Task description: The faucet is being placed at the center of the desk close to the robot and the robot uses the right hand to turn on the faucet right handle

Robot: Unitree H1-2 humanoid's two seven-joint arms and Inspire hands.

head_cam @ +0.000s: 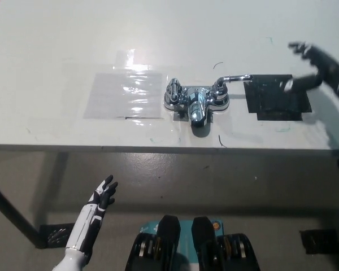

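Note the white left hand (101,195) nearest you, idle below and left of the faucet (196,101), fingers spread and empty. The faucet stands on the desk (56,45), central, close to its near edge. Its right handle (233,78) extends rightward, untouched, so treat the turn as not yet done. The black right hand (319,68) hovers well right of the faucet, fingers splayed, holding nothing. It must first reach the handle.
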